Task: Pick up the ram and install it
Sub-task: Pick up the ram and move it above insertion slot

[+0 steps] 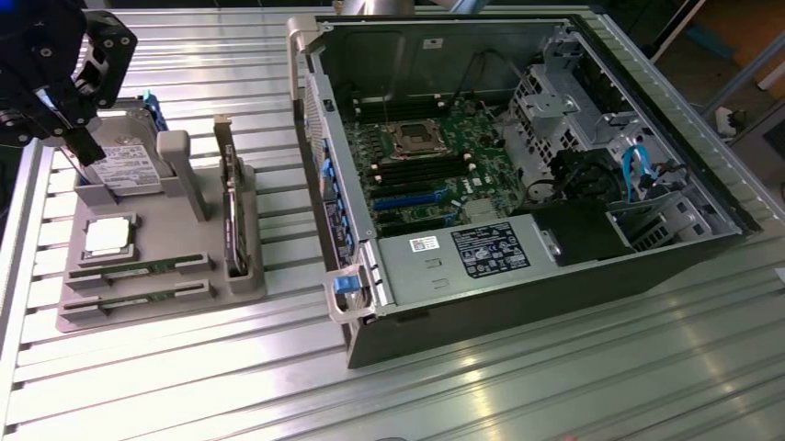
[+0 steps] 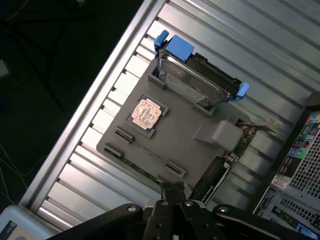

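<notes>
The ram [image 1: 132,269] stands on edge in a slot of the gray holder [image 1: 162,234] so it cannot slide, and the gripper [image 1: 81,154] hangs over the holder's other end, pinched shut and holding nothing.

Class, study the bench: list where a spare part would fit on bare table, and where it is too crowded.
Free: the wide stretch of ribbed table on the camera's side of the grey tray and the open computer case; also the narrow strip between those two. Crowded: the tray, packed with parts, and the case's interior.
</notes>
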Controlling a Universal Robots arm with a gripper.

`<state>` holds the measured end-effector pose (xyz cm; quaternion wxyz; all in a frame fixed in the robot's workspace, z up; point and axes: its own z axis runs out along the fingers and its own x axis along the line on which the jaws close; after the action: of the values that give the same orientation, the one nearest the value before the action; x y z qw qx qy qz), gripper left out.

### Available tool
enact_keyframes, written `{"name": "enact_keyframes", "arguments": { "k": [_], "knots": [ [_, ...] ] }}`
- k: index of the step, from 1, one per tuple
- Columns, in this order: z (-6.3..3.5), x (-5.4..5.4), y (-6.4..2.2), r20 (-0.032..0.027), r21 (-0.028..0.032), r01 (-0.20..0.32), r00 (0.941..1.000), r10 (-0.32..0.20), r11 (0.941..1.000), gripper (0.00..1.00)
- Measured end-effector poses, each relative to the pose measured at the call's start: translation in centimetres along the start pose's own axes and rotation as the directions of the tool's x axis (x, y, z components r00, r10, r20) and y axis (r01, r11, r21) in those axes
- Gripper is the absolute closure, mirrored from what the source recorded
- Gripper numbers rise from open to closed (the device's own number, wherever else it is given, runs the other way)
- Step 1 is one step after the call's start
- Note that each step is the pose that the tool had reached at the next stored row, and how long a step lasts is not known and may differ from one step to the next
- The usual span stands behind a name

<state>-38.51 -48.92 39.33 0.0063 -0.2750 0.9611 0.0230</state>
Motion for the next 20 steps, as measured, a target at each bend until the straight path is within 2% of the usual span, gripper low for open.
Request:
{"name": "enact_keyframes", "arguments": {
  "k": [5,11,18,20],
  "knots": [
    [0.00,0.00,0.00,-0.0019,-0.0013,0.049,0.9988,-0.049,0.9988,0.89],
    [0.00,0.00,0.00,-0.0046,-0.0031,0.116,0.9932,-0.116,0.9932,0.89],
    [0.00,0.00,0.00,-0.0075,-0.0056,0.195,0.9807,-0.195,0.9808,0.89],
    [0.00,0.00,0.00,-0.0085,-0.0066,0.224,0.9746,-0.224,0.9746,0.89]
  ]
}}
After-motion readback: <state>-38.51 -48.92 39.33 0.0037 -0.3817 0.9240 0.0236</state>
